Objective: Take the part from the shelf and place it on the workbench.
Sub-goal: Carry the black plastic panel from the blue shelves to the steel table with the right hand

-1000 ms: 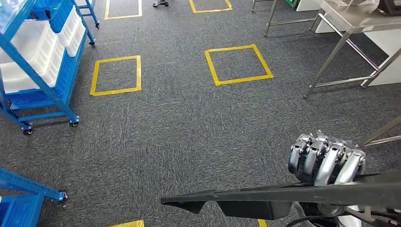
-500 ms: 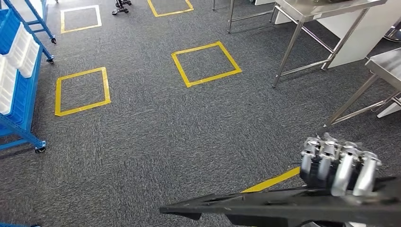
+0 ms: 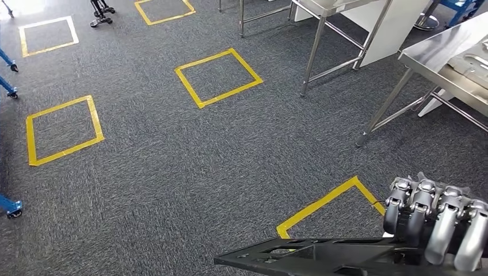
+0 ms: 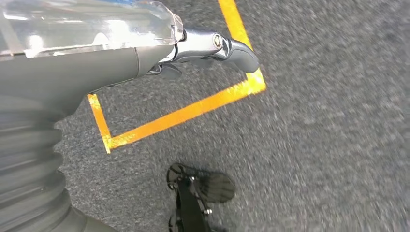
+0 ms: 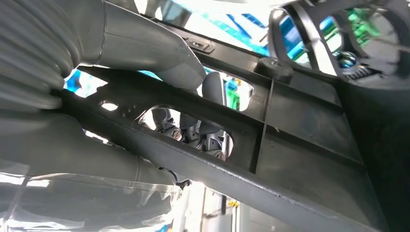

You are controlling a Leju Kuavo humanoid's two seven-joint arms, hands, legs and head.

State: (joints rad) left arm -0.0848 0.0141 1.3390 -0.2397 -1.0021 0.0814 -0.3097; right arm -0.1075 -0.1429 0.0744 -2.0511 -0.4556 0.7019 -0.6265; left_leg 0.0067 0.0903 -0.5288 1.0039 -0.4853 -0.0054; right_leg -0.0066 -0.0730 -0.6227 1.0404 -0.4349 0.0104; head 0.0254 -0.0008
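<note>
Right hand (image 3: 437, 221) high over carpet, fingers curled gripping black part (image 3: 311, 259); left hand (image 4: 145, 53) state unclear.

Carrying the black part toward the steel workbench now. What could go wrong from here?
1. The long black part is held at one end by the right hand; the free end sticks far out to the left and could sag or twist in the fingers.
2. That end may strike the steel workbench legs while the robot turns.
3. The left hand hangs well above the floor, giving no support.
</note>
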